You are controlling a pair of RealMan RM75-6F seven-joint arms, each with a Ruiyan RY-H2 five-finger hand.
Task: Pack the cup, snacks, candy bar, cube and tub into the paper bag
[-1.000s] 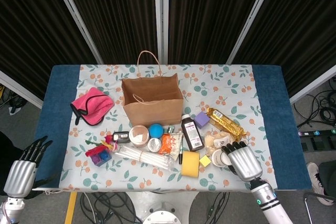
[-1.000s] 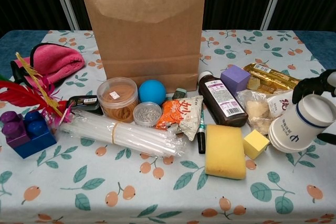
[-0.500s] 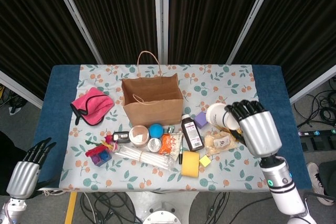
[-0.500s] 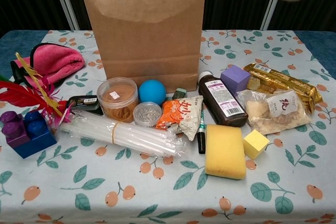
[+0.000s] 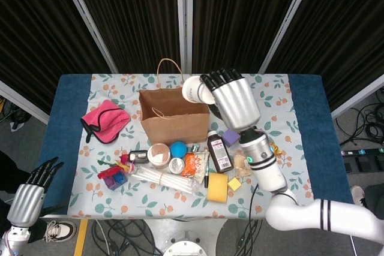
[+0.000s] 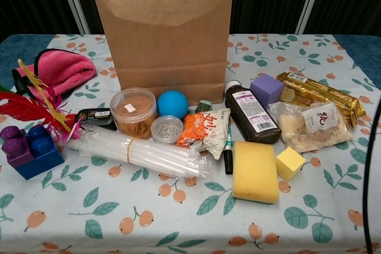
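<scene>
My right hand (image 5: pixel 233 99) grips a white paper cup (image 5: pixel 193 90) on its side, held over the right rim of the open brown paper bag (image 5: pixel 174 115), which stands upright (image 6: pixel 164 31). In front of the bag lie a round tub (image 6: pixel 133 111) with tan contents, an orange snack packet (image 6: pixel 202 128), a clear snack bag (image 6: pixel 303 124), a gold-wrapped candy bar (image 6: pixel 318 90), a purple cube (image 6: pixel 266 89) and a small yellow cube (image 6: pixel 290 162). My left hand (image 5: pixel 27 199) hangs off the table's front left corner, fingers apart and holding nothing. The chest view shows neither hand.
A pink cloth (image 6: pixel 59 69) lies left of the bag. Around the tub are a blue ball (image 6: pixel 172 103), a small tin (image 6: pixel 166 128), bundled straws (image 6: pixel 140 153) and toy bricks with feathers (image 6: pixel 30 147). A brown bottle (image 6: pixel 250 113) and yellow sponge (image 6: pixel 255 171) lie front right.
My right hand lifted the cup from the table's front right and carried it up and left to above the bag's rim. The left hand has barely moved.
</scene>
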